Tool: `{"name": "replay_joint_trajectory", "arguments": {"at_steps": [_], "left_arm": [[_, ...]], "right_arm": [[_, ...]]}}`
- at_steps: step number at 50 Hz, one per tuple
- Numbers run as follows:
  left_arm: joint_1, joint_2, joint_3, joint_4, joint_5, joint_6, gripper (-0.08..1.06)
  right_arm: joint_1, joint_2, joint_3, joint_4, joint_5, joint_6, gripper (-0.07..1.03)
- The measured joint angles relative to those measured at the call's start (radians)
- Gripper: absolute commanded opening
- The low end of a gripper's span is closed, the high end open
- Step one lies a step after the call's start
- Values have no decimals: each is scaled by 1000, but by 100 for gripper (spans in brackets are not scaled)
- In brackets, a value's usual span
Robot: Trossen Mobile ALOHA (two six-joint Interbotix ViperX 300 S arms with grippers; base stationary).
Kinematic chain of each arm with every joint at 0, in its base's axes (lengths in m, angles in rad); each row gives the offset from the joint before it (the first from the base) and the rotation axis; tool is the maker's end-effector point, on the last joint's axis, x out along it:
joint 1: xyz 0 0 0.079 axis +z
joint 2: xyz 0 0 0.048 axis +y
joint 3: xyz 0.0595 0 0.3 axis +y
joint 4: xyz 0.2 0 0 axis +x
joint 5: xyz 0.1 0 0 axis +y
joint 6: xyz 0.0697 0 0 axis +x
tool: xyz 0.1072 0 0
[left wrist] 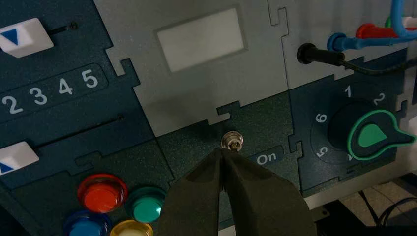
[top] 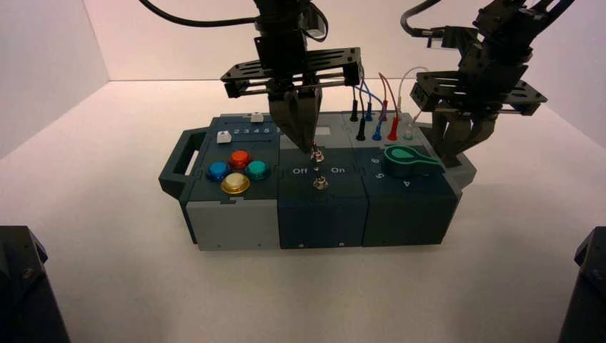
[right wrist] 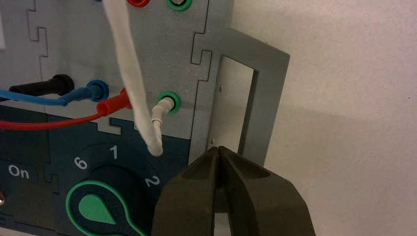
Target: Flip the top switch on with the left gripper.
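The top switch (top: 317, 153) is a tiny silver toggle on the box's dark middle panel, above the "Off" and "On" lettering. In the left wrist view the top switch (left wrist: 232, 140) stands just beyond my fingertips, beside "On". My left gripper (top: 311, 146) is shut, its tips touching the toggle's lever; it also shows in the left wrist view (left wrist: 223, 151). The twin toggle (top: 320, 184) sits nearer the front. My right gripper (top: 451, 153) is shut and idle over the box's right handle (right wrist: 260, 98), and shows in the right wrist view (right wrist: 219, 149).
Coloured buttons (top: 236, 171) sit left of the switch panel, with two white sliders (left wrist: 22, 38) behind them. A green knob (top: 407, 158) lies to the right, and plugged wires (top: 375, 114) stand behind it. A pale display window (left wrist: 201, 37) lies behind the switch.
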Motion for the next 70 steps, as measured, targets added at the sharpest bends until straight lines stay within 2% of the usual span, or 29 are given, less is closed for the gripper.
{"name": "replay_joint_trajectory", "arguments": {"at_steps": [41, 53, 60, 70], "left_arm": [[-3, 21, -32, 2, 20, 2, -3], [-12, 48, -84, 3, 34, 3, -3], [-41, 60, -112, 2, 34, 5, -3], [-60, 61, -117, 2, 43, 5, -3]], "right_arm": [[-2, 2, 0, -2, 2, 0, -2], [-3, 2, -2, -2, 2, 0, -2], [-5, 3, -2, -2, 0, 0, -2], [-3, 2, -3, -2, 0, 0, -2]]}}
